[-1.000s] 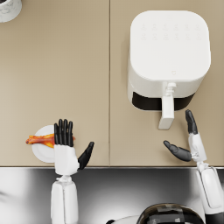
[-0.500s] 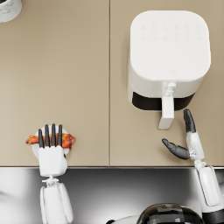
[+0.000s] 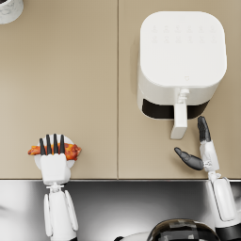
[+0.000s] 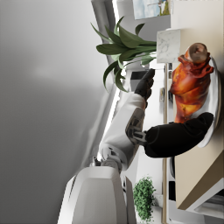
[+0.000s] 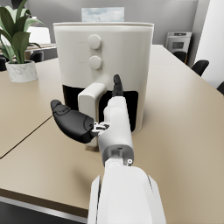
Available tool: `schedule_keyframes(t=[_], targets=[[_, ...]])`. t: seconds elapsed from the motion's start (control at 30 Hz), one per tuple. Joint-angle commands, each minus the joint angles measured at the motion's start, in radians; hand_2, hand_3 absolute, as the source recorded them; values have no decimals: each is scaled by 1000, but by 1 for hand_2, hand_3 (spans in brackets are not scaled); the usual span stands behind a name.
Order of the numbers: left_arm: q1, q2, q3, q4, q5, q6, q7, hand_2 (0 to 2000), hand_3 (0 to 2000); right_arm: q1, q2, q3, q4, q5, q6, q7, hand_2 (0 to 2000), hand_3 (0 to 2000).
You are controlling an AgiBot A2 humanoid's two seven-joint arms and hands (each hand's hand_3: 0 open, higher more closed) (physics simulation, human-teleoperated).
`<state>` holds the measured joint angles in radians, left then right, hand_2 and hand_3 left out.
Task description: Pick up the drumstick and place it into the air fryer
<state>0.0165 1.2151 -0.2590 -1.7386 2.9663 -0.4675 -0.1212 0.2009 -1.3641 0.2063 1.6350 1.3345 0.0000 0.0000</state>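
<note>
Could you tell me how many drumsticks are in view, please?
1: the drumstick lies on a white plate at the table's near edge, under the left hand.

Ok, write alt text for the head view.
The left hand lies over a drumstick on a small white plate. The open right hand waits beside the white air fryer handle on the tan table.
</note>
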Motion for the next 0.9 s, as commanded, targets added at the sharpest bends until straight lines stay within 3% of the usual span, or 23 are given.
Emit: schedule_keyframes(t=[0.03,0.23,0.27,0.3,0.43,0.5,0.6,0.77,0.9], targets=[[30,-6,25,68,1,7,1,0,0,16,-8,-4,-4,0,0,0,0,0],[83,-17,66,229,3,88,-19,0,0,20,-21,-9,-19,0,0,0,0,0],[84,-20,73,251,4,97,-32,1361,327,19,-23,-10,-22,0,0,0,0,0],[95,-24,83,278,4,84,-34,2000,653,22,-26,-12,-26,0,0,0,0,0],[140,-38,119,354,2,227,-50,2000,1960,35,-37,-5,-84,0,0,0,0,0],[143,-43,135,297,2,333,-16,2000,2000,59,-49,6,-152,0,0,0,0,0],[146,-40,143,175,2,392,66,2000,2000,91,-65,22,-249,0,0,0,0,0],[161,-37,155,6,1,392,110,2000,2000,153,-96,53,-424,0,0,0,0,0],[195,-41,165,-87,1,377,123,2000,2000,171,-111,95,-446,0,0,0,0,0]])
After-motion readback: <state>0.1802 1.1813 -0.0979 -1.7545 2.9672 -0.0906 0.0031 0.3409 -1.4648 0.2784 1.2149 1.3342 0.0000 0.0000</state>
